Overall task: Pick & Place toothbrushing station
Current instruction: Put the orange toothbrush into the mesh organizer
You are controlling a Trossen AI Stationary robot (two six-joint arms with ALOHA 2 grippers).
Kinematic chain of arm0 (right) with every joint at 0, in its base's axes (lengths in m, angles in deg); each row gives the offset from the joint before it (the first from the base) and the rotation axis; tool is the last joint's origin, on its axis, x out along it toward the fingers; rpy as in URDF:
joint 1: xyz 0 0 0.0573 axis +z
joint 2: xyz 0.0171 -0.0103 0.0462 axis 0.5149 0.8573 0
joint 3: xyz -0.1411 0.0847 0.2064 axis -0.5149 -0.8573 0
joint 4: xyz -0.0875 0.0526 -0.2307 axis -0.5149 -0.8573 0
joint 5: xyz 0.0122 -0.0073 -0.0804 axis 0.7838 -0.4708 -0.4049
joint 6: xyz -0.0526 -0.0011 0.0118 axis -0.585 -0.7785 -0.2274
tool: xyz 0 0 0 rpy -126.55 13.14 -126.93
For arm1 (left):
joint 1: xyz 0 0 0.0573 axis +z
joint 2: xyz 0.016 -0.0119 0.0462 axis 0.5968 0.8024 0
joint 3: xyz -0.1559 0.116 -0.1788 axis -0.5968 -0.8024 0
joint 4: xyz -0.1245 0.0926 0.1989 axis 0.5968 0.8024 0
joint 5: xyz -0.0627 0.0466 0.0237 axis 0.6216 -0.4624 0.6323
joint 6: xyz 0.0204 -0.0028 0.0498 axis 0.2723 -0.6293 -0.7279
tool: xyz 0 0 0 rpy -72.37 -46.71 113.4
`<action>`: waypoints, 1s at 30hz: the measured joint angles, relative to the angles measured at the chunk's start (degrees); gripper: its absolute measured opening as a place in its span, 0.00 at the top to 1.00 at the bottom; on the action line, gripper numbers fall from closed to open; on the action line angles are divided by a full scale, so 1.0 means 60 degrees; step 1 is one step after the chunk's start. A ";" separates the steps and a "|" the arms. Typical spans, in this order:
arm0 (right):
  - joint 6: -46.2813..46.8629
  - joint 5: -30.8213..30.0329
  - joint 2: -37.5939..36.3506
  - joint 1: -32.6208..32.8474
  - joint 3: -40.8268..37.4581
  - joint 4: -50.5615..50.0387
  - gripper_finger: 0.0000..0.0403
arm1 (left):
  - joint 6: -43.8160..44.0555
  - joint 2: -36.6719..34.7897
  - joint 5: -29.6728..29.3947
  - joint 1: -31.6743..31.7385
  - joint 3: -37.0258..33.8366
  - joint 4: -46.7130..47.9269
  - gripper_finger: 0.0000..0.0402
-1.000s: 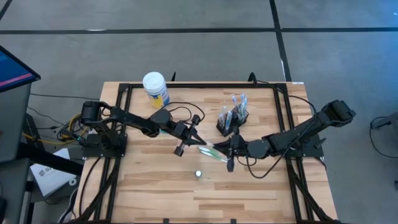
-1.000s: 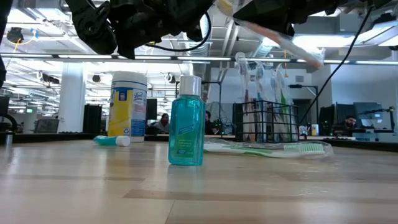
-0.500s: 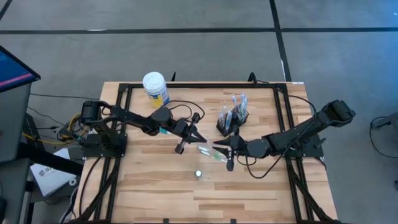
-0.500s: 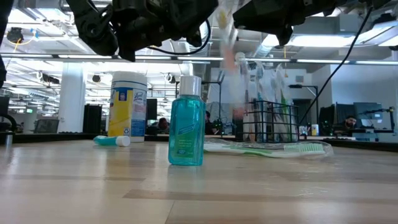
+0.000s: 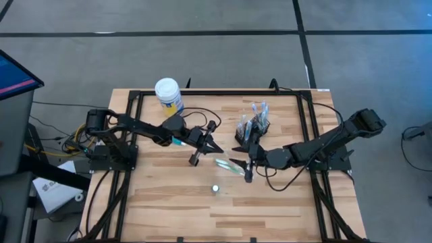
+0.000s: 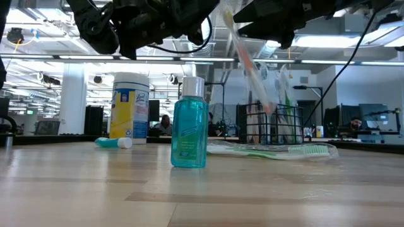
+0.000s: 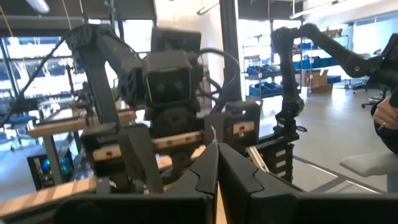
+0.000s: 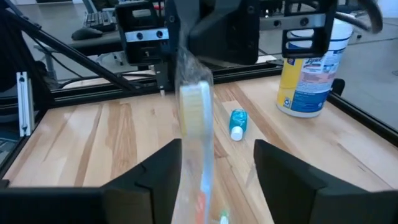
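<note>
While the right gripper [image 5: 247, 164] hangs mid-table with its jaws spread wide, a wrapped toothbrush [image 8: 194, 134] stands between its fingers [image 8: 283, 171] without being clamped; in the low view it shows as a tilted blur in the air, so it looks released by the right gripper, though the left gripper has hold of it. The left gripper [image 5: 206, 145] sits just across from it, fingers pressed together, with the end of the toothbrush's wrapper held between them.

Judging by this, the step in hand is getting a toothbrush into the station, and this one hangs from the left gripper short of the holder. The next move calls for a fresh, firm pinch on the handle, then a lift over the rim with the brush near upright.

Just beyond the right gripper, the black mesh holder [image 5: 252, 128] already has several toothbrushes [image 6: 285, 101] standing in it. Another green toothbrush [image 6: 278, 150] lies flat on the wooden table [image 5: 283, 209] beside it. The small teal tube [image 8: 237, 123] lies on its side farther off, near the yellow-and-blue jar [image 5: 168, 96]. A teal bottle [image 6: 189, 123] stands alone toward the front edge.
</note>
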 joint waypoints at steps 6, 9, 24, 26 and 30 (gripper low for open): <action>0.0029 0.0001 0.0000 0.0000 0.0000 0.0076 0.48 | -0.0051 -0.0250 0.0062 0.0007 -0.0065 0.0143 1.00; 0.0029 0.0001 0.0000 -0.0033 0.0000 0.0073 0.48 | -0.0216 -0.0254 0.0062 0.0007 -0.0068 0.0282 1.00; 0.0305 0.0778 0.0996 -0.0577 0.0204 0.0509 0.51 | -0.0244 -0.0254 0.0066 0.0007 -0.0068 0.0354 1.00; 0.0220 0.1048 0.1208 -0.0702 0.0450 0.0513 0.51 | -0.0244 -0.0254 0.0066 0.0007 -0.0068 0.0368 1.00; -0.0036 0.1282 0.1242 -0.0801 0.0784 0.0339 0.51 | -0.0291 -0.0250 0.0069 0.0007 -0.0065 0.0477 1.00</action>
